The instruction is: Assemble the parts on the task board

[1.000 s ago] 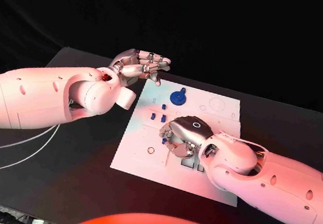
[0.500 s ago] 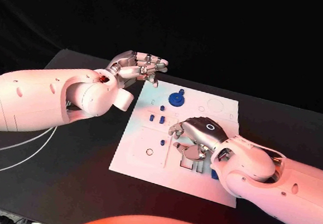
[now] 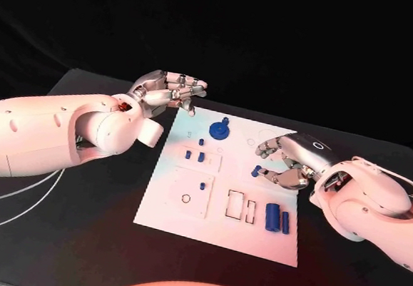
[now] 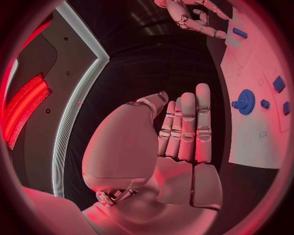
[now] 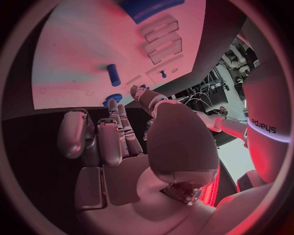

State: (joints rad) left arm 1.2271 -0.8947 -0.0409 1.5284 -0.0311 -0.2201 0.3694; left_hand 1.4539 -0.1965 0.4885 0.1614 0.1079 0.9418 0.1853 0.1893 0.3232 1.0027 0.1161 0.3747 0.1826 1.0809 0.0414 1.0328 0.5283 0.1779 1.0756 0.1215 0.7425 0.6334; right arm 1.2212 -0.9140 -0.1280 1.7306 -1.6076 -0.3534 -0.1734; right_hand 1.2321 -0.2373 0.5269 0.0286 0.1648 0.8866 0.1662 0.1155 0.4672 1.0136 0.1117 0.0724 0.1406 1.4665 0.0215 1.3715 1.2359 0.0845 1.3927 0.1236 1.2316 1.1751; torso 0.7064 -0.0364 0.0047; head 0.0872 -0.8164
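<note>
The white task board [image 3: 170, 213] lies in the middle of the table. A blue gear [image 3: 221, 128] sits near its far edge, with small blue pieces [image 3: 195, 155] just in front of it. A blue peg [image 3: 257, 170] lies on the board beside the fingertips of my right hand [image 3: 292, 161], which hovers over the board's right edge, fingers loosely bent, holding nothing. Two blue cylinders [image 3: 278, 218] lie next to the rectangular slots [image 3: 241, 206]. My left hand [image 3: 173, 89] hangs off the board's far left corner, empty; its fingers [image 4: 186, 127] are loosely bent, the gear [image 4: 245, 102] to the right of them.
Black table surface [image 3: 71, 218] surrounds the board on every side. White cables [image 3: 0, 208] trail under my left arm. A small blue peg [image 3: 204, 184] and a ring mark [image 3: 186, 198] are on the board's left half.
My right hand has lifted off the board's middle and moved towards its right edge, uncovering the slots, the peg and the two cylinders. The left hand has kept its place; the view shifted.
</note>
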